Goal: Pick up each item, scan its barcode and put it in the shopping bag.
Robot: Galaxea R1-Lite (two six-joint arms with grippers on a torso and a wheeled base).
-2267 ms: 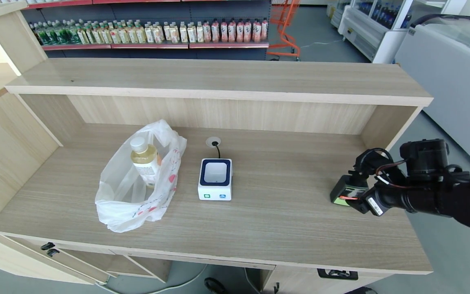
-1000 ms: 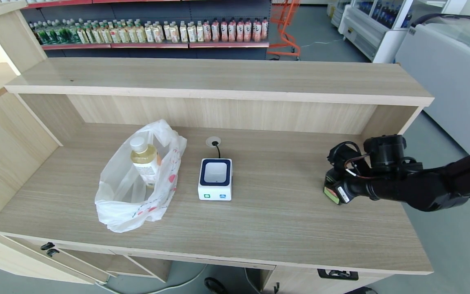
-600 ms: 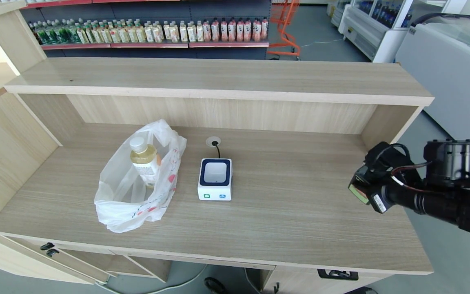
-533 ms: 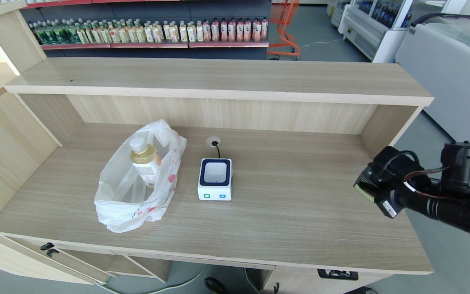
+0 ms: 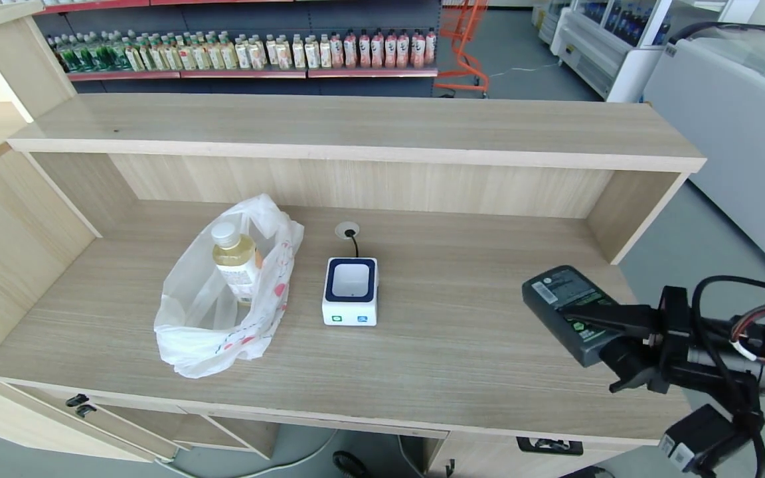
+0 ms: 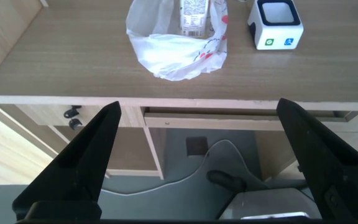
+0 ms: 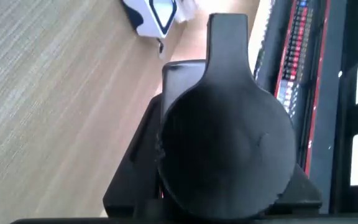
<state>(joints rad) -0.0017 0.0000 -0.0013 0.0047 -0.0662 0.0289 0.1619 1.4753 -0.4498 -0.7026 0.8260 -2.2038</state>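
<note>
A white plastic shopping bag [image 5: 223,312] lies open on the left of the wooden counter [image 5: 462,358], with a pale-tea bottle [image 5: 236,262] standing in it. The white scanner [image 5: 350,291] with a dark window sits mid-counter. My right gripper [image 5: 611,345] is shut on a dark flat pack [image 5: 558,292], label side up, above the counter's right front corner. In the right wrist view the pack [image 7: 225,143] looms close, with the scanner [image 7: 157,15] beyond. My left gripper [image 6: 197,168] is open, high before the counter's front edge, facing the bag [image 6: 179,53] and scanner [image 6: 277,25].
A raised top shelf [image 5: 356,126] and side walls enclose the counter's back and sides. A cable hole [image 5: 347,230] sits behind the scanner. A drawer [image 6: 241,117] runs under the front edge. Store shelves of bottles [image 5: 243,53] and freezers [image 5: 721,99] stand behind.
My right arm has lifted the pack over the counter's right part and turned its wrist, so the pack now lies flat with its label up. Bag, bottle and scanner have not moved.
</note>
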